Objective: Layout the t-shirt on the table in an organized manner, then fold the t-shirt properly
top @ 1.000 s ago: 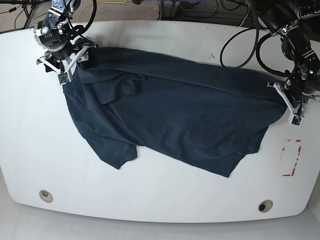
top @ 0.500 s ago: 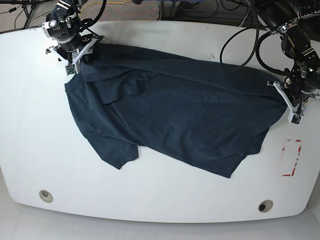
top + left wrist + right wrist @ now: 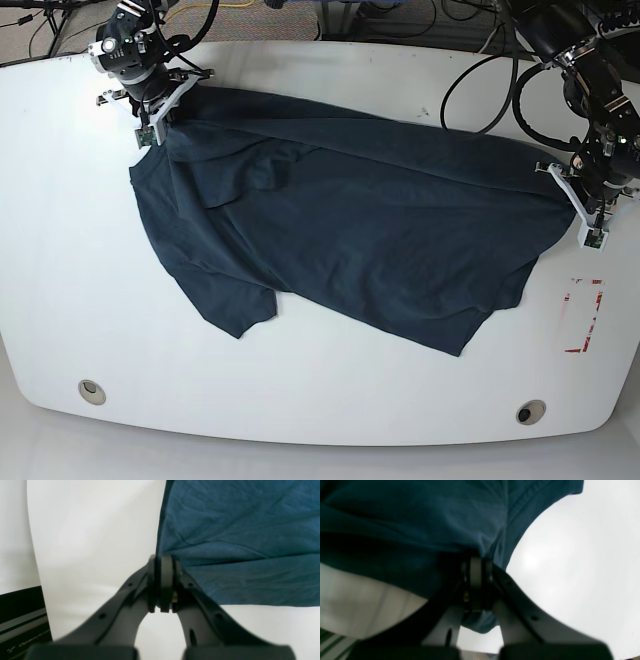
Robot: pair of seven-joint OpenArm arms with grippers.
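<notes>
Navy t-shirt [image 3: 350, 230] spread rumpled across white table [image 3: 300, 400] | right gripper [image 3: 160, 108] clamped on far-left edge | left gripper [image 3: 572, 192] clamped on right edge

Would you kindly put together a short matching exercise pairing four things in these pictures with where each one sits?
Things:
1. t-shirt
2. left hand
3. right hand
4. tape rectangle

Places or states:
A. shut on the shirt at the table's far corner, on the left of the base view
B. bare on the white top, near the right edge of the base view
C. spread wrinkled across the middle
D. shut on the shirt's edge, on the right of the base view

Pairs: 1-C, 2-D, 3-A, 4-B
</notes>
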